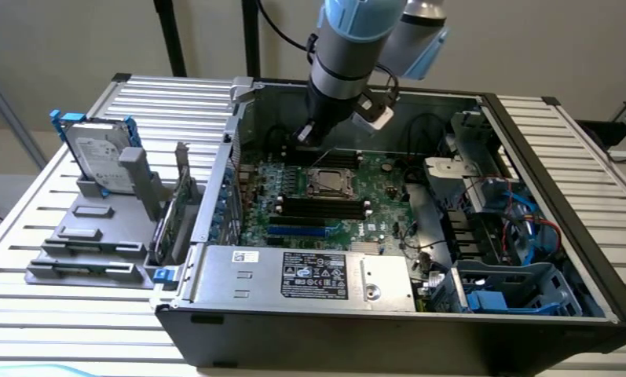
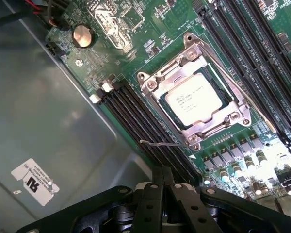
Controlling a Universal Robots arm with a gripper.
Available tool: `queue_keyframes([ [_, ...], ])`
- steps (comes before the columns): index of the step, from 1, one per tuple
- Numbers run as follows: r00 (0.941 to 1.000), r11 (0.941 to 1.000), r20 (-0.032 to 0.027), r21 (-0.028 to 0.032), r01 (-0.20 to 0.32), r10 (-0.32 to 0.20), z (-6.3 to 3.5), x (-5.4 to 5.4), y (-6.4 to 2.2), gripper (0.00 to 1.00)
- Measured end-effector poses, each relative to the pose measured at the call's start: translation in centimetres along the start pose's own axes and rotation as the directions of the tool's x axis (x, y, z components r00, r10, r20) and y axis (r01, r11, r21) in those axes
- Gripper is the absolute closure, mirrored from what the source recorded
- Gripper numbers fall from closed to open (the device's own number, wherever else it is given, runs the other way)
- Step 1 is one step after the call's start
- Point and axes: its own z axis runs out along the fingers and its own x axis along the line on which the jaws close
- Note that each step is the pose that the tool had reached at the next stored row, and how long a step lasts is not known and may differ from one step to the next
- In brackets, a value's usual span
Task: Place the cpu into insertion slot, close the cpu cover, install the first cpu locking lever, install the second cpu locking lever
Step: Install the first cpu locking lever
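**Open computer case on a slatted desk, arm reaching in over the green circuit board.**

- **Chip and socket.** The cpu lies flat in the insertion slot, with its pale printed metal face up.
- **Cover.** The cpu cover is down over the chip and frames it through its central window. Placing and covering therefore read as done.
- **Lever.** A thin wire locking lever stands free just beside the cover, over the long black memory slots. It appears unlatched. How the other lever sits cannot be told from the cluttered far side of the socket.
- **Pincer.** The pincer hangs above the memory slots, near the lever and apart from it. Its fingers are drawn together with nothing between them.

**Handling, as judged.**

- The chip is light and rigid. Its smooth lid is likely slippery and its underside delicate, so opposite edges would be the only safe hold. Seated under the cover, it needs no further touch.
- The cover is stiff sheet metal, pivoting at one side, and should take a push on its frame rather than across the window.
- The lever is the part within reach. It is springy wire, narrow enough to slide off a fingertip. It is best pressed or caught near its bent free end, where leverage is greatest, and it will probably resist before hooking under its catch.
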Motion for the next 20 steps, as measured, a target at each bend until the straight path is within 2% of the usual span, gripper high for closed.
queue_keyframes([
  [16, 1.0000, 1.0000, 0.0022, -0.0005, 0.003, -0.003, 2.59, -1.0, 0.91, 0.89],
  [18, 1.0000, 1.0000, 0.0059, -0.0031, 0.003, -0.003, 2.84, -1.1, 0.97, 0.89],
  [20, 0.9999, 0.9999, 0.0150, -0.0104, 0.002, -0.002, 2.93, -1.1, 1.00, 0.89],
])
